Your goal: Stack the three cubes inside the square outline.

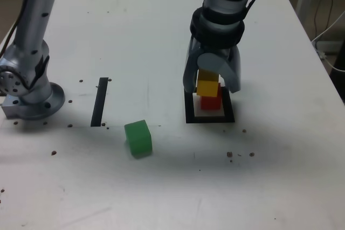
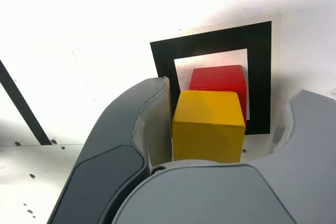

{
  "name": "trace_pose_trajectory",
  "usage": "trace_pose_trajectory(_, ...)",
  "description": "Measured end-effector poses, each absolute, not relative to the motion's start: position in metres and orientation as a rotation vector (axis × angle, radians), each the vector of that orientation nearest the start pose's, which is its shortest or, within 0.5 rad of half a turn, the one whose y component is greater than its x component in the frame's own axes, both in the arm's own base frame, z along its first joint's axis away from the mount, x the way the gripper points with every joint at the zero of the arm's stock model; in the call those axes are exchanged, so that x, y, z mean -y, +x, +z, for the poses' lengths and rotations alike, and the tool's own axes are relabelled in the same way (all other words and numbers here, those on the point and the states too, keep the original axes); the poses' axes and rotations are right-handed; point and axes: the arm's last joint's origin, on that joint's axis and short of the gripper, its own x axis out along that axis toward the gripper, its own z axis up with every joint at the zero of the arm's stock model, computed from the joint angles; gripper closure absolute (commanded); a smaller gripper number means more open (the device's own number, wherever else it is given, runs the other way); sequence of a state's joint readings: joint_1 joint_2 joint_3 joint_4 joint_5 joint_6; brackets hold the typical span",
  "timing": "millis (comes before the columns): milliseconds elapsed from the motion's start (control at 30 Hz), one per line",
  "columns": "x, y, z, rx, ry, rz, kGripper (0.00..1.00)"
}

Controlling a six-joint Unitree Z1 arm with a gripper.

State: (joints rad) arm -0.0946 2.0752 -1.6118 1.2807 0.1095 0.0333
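The red cube [image 1: 211, 102] sits in the white centre of the square outline [image 1: 210, 118]. On top of it rests the yellow cube [image 1: 208, 87], turned slightly off the red one's edges. My gripper [image 1: 211, 86] hangs over this pair, open, with its fingers spread to either side of the yellow cube. In the wrist view the yellow cube [image 2: 207, 124] lies close against one finger [image 2: 131, 124] and apart from the other, above the red cube [image 2: 218, 78] and the outline [image 2: 210, 40]. The green cube [image 1: 138, 138] lies alone on the table toward the exterior view's left.
A straight black strip [image 1: 99, 100] lies left of the outline in the exterior view, also seen as the strip [image 2: 21, 103] in the wrist view. The arm's base [image 1: 29, 95] stands at the far left. Small dark specks dot the white table [image 1: 269, 176].
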Motion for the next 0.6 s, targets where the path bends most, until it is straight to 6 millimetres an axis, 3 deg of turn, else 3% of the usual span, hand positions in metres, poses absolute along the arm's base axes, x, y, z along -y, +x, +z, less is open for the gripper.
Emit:
trace_pose_trajectory(267, 0.028, 0.353, 0.265, -1.735, 0.212, -0.017, 0.01)
trace_pose_trajectory(433, 0.036, 0.317, 0.291, -1.730, 0.217, -0.045, 0.01)
trace_pose_trajectory(600, 0.053, 0.276, 0.305, -1.743, 0.224, -0.051, 0.01)
